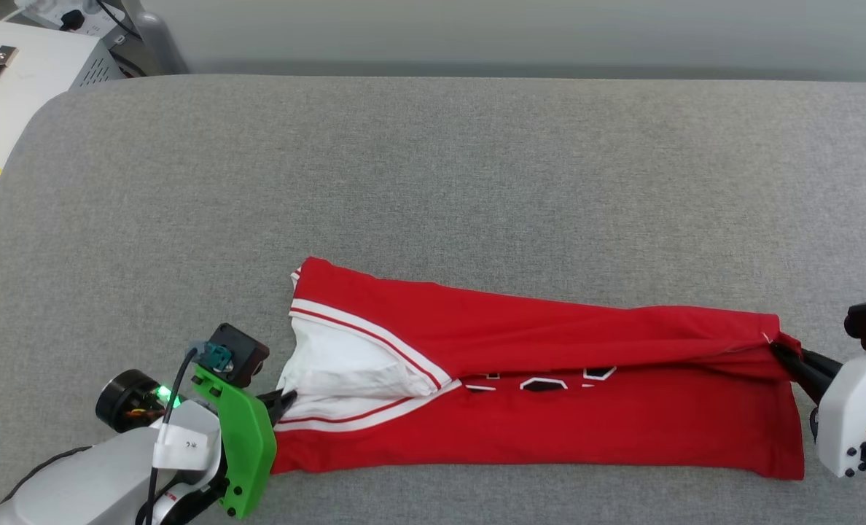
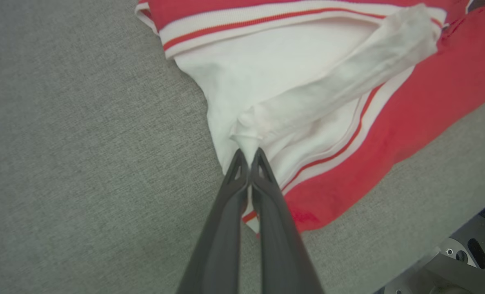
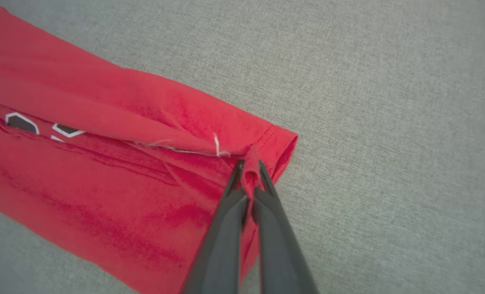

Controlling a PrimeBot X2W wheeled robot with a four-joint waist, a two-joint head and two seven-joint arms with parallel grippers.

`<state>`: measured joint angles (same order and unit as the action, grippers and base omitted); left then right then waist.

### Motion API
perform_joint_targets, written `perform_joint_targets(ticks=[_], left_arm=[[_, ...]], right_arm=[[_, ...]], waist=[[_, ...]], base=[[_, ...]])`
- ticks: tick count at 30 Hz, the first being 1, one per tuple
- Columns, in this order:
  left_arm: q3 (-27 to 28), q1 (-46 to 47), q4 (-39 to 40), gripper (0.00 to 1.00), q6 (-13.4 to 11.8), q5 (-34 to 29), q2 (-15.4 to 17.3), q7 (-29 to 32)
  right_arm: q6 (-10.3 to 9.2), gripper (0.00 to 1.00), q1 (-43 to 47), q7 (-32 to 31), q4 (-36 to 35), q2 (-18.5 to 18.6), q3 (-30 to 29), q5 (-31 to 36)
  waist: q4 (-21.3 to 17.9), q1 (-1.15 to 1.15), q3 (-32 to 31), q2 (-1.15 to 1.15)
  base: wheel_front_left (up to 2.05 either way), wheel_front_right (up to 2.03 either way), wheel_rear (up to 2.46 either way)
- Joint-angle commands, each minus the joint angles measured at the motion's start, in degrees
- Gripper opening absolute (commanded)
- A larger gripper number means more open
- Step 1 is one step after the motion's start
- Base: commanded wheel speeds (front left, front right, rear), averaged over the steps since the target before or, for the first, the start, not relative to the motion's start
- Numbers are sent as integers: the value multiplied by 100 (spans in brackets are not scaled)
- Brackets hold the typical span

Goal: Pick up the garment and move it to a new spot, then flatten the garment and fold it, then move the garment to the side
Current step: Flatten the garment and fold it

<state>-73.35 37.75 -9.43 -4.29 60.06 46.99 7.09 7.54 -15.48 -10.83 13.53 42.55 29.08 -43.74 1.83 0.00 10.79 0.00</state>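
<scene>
Plainly, the garment point(image 1: 549, 437) lay stretched lengthwise along the near part of the grey cloth-covered bench point(image 1: 433, 160). It was folded over itself so that its upper red layer slanted down across the lower one, and only slivers of black, white-outlined lettering point(image 1: 542, 383) peeked out at the fold. The white sleeve point(image 1: 345, 364), with its red-and-white striped trim, sat at the left end, and the hem was at the right end. The left jaws were pressed together on a small pinch of white sleeve cloth, and in the left wrist view the dark fingers point(image 2: 226, 212) met at its bunched tip. The right jaws were likewise closed, pinching a puckered bit of red fabric at the hem corner between the fingers point(image 3: 275, 228). A green bracket point(image 1: 243, 445) was on the left wrist. A white box point(image 1: 17, 80) stood beyond the bench's far left corner.
</scene>
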Motion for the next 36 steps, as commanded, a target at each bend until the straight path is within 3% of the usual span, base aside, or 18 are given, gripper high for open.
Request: perform_joint_targets(ticks=[1,14,15,16,17,24,31,36], left_arm=[[8,-128,-66,0,-52,-15,-40,-28],[19,-266,-383,0,-23,27,-225,-150],[28,-271,-407,0,-46,16,-235,-188],[37,-278,-426,24,-75,2,-238,-227],[48,-285,-441,100,-123,-34,-235,-292],[259,-439,-357,100,-438,-131,-208,-959],[694,-590,-289,100,-1073,-235,-195,-1871],[1077,-725,-273,100,-1545,-444,-312,-2162]], right_arm=[[-5,0,323,-31,-171,24,-219,-17],[-5,0,1055,-341,-319,-275,-731,287],[-5,14,1068,-338,-309,-341,-764,286],[-5,40,1081,-350,-312,-379,-788,296],[-5,100,1097,-361,-334,-411,-814,314],[-5,100,1428,-505,-887,-424,-1268,76],[-5,100,1756,-1029,-1854,-355,-2261,-246],[-5,100,1763,-1517,-2065,-356,-2770,-271]], waist=[[6,0,15,0],[-24,0,117,0],[-25,0,105,0],[-28,0,86,0],[-34,0,53,0],[-2,0,-264,0],[11,0,-419,0],[48,0,-422,0]], base=[[0,0,0],[0,0,0],[0,0,0],[0,0,0],[0,0,0],[0,0,0],[0,0,0],[0,0,0]])
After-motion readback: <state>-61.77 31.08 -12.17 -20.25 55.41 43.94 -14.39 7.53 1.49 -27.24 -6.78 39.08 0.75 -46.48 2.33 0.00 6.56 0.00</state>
